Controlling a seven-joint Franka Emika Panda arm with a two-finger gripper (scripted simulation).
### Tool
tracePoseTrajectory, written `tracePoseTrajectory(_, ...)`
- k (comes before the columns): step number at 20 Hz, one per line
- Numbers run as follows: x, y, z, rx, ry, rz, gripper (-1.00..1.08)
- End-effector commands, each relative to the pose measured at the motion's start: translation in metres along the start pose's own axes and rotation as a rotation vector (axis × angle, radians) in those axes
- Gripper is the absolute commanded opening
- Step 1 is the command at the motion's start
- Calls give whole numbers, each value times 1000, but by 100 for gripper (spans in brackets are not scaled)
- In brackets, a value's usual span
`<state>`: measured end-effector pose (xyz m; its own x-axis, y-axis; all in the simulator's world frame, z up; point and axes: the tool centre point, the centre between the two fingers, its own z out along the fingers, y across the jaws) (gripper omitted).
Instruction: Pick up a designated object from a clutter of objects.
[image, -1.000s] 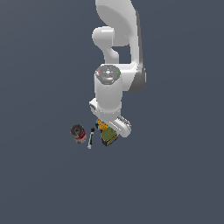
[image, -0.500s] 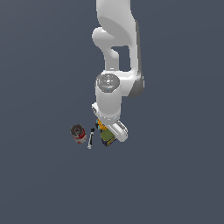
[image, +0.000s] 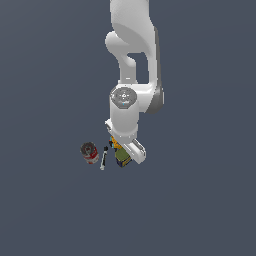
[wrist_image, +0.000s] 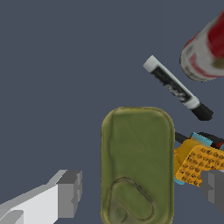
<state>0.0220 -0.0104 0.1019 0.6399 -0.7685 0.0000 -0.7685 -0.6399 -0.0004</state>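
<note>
Box — olive-green top, lay betw. spread gripper fingers, not clamped. Orange speckled item just beside box, next to one finger. Marker betw. box & red/white can — can sat apart.

Exterior view high, distant, looking down, wrist view close, straight down, both sharing the box.

Plain dark slate-blue floor
</note>
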Motion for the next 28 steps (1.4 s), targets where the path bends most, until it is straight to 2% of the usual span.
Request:
tracePoseTrajectory(1, 0, 1, 9, -1, 0, 1, 100)
tracePoseTrajectory(7, -1, 1, 37, -1, 0, 4, 100)
tracePoseTrajectory(12, 0, 0, 43, -1, 0, 4, 100)
tracePoseTrajectory(13, 0, 0, 43, -1, 0, 4, -100)
tracePoseTrajectory(28, -2, 1, 37, 0, 0, 3, -100)
